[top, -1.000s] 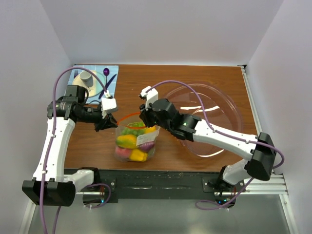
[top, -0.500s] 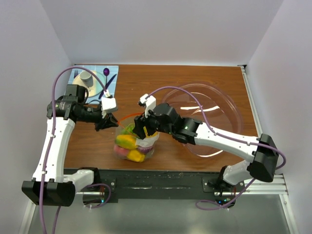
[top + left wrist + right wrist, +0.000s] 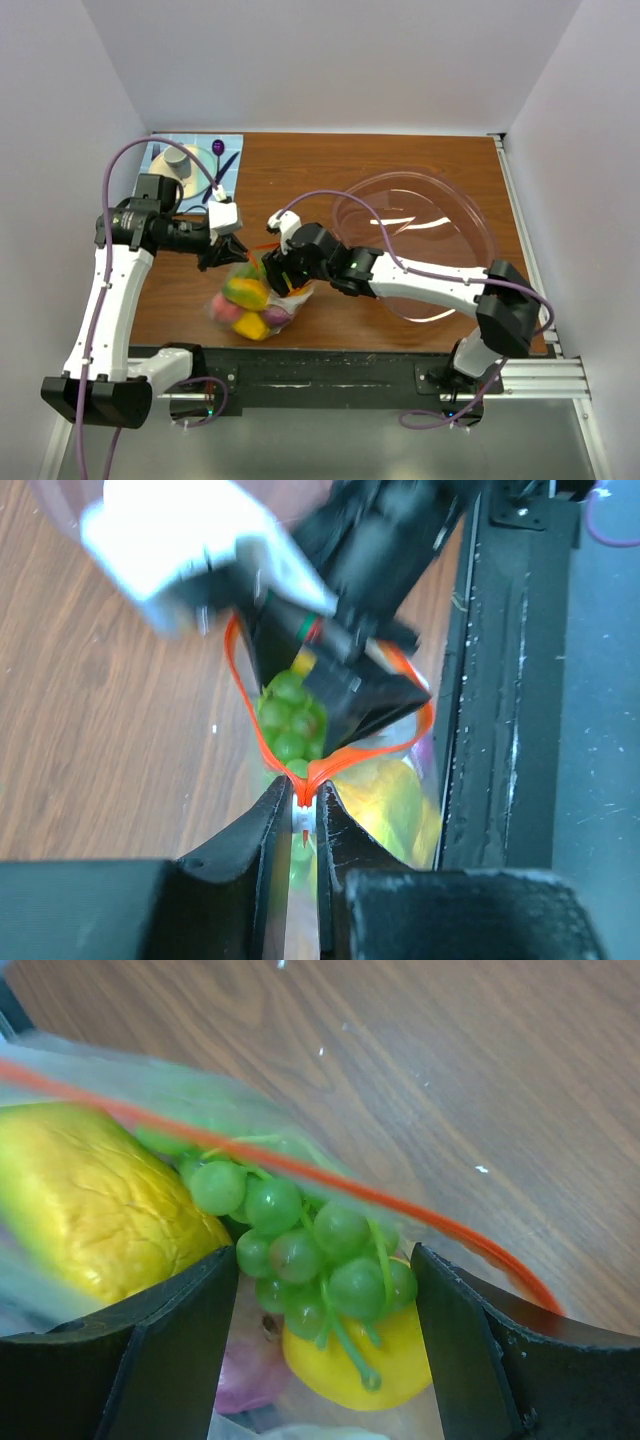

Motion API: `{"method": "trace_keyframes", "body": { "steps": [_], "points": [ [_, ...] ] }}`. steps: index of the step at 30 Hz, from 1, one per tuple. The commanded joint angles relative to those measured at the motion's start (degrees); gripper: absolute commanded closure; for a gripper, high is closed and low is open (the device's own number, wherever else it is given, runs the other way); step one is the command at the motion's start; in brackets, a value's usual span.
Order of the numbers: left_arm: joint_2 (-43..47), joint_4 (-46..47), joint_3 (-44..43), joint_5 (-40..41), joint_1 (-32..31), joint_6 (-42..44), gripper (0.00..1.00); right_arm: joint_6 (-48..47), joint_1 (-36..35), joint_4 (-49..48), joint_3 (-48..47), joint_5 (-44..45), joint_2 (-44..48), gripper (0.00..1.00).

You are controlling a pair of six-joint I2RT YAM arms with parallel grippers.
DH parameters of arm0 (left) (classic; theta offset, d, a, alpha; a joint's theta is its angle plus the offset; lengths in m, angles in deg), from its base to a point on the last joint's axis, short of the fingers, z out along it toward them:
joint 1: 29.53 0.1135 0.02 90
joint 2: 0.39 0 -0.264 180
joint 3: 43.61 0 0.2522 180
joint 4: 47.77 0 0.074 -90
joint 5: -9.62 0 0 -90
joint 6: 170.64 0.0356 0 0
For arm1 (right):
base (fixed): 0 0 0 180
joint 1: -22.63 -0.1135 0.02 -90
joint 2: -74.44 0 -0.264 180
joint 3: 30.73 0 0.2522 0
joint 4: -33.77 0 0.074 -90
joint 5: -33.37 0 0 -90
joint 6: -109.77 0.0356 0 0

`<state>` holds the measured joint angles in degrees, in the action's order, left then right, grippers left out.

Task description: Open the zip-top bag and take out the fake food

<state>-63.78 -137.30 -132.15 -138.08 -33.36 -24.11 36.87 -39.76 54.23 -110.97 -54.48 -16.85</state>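
Right end effector (image 3: 322,1305) entered bag (image 3: 243,303), wide astride grapes (image 3: 320,1250), left end effector (image 3: 303,802) pinching rim (image 3: 345,758)

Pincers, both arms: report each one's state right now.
Left pincer: shut on the clear crinkly plastic zip-top bag, at its orange-red strip.
Right pincer: open, straddling the green plastic grape bunch, not gripping it.

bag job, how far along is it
Done: the bag is open, its orange zip strip spread into a loop. In hand: the left claw pinches one end of the strip, and the right claw, open, reaches into the mouth, straddling the green grapes. Left: every piece is inside the bag, grapes and yellow fruit included; nothing is out yet.
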Motion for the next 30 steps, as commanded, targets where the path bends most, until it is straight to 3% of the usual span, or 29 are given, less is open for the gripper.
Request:
{"method": "trace_keyframes", "body": {
  "steps": [1, 4, 5, 7, 8, 10, 13, 18, 25, 30],
  "points": [
    [0.6, 0.4, -2.1, -5.9, -1.6, -0.6, 0.97, -3.7, -1.9, -1.9, -1.9, 0.4, -1.4, 0.35],
    [-0.5, 0.6, -1.0, -7.3, -1.8, -0.5, 0.91, -2.5, -1.9, -5.4, 0.3, -1.4, -0.7, 0.55],
    [-0.8, 1.1, -0.6, -7.5, -1.8, -0.6, 0.66, -2.2, -1.9, -6.5, 1.1, -1.4, -0.1, 0.66],
    [-1.5, 2.2, 0.3, -6.6, -1.8, -1.3, 0.28, -1.4, -1.9, -9.2, 3.5, -1.5, 1.5, 0.76],
    [-1.6, 3.3, 0.5, -6.0, -1.8, -2.1, 0.01, -1.2, -1.9, -10.3, 4.1, -1.1, 2.2, 0.89],
    [-0.9, 5.5, 0.9, -2.8, -1.7, -4.1, 0.00, -0.5, -1.9, -10.4, 5.7, -0.1, 4.3, 0.99],
    [2.3, 12.9, 4.1, 3.4, -1.6, -9.1, 0.00, -0.3, -1.9, -9.4, 7.4, 2.6, 6.8, 1.00],
    [5.3, 17.0, 13.1, 13.6, -0.8, -6.2, 0.00, 0.9, -1.9, -9.0, 11.2, 5.3, 11.1, 1.00],
    [0.3, 19.2, 20.9, 12.5, 5.8, -2.5, 0.00, 1.9, -1.9, -3.3, 8.9, 6.7, 13.8, 1.00],
    [-3.0, 25.0, 27.0, 13.0, 6.8, -2.3, 0.00, 0.0, -1.9, 7.8, 4.2, 12.0, 19.6, 1.00]
  ]
}}
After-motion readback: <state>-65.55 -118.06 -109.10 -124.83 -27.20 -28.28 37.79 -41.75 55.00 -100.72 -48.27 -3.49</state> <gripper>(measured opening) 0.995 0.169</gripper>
